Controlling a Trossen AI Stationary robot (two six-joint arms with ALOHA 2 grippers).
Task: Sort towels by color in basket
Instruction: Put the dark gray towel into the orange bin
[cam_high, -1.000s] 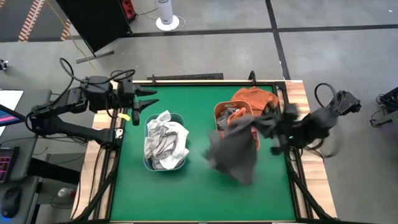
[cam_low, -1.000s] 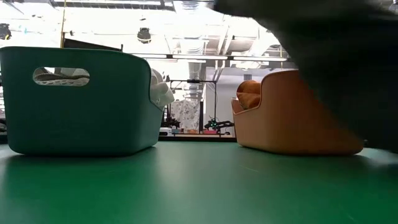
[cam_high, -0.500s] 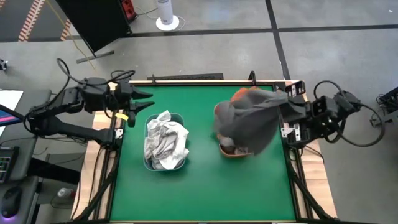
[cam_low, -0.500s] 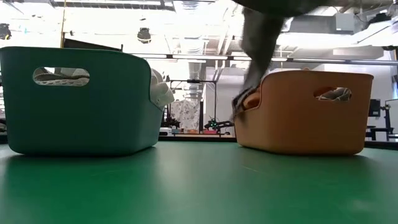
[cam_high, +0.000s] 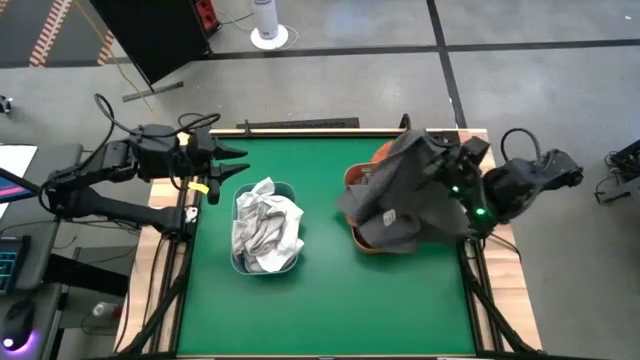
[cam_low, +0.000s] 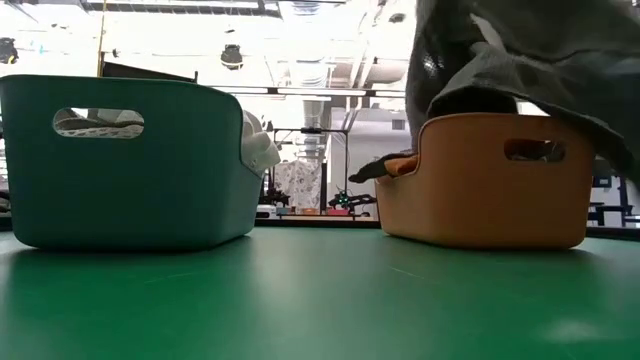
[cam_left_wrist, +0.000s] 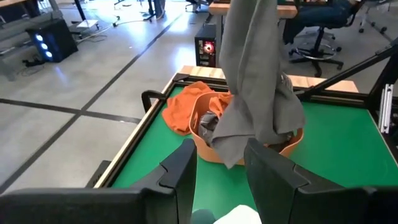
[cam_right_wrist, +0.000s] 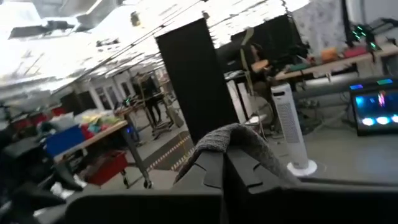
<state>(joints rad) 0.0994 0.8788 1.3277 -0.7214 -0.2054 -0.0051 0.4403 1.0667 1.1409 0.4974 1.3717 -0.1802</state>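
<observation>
Right gripper (cam_high: 447, 175) clamping dark grey towel (cam_high: 405, 195) above orange basket (cam_low: 490, 185)

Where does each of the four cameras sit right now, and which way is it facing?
High: overhead, looking straight down; both arms, left gripper idle at the table's far-left edge.
Low: table height, looking level at the teal basket and orange basket.
Left wrist: past its open fingers at the hanging dark grey towel.
Right wrist: right gripper pinching the towel, facing the room.
All four show that towel.

My right gripper (cam_high: 447, 172) has swung the dark grey towel (cam_high: 410, 195) up from the table's middle; it now drapes over the orange basket (cam_low: 490, 180).
</observation>
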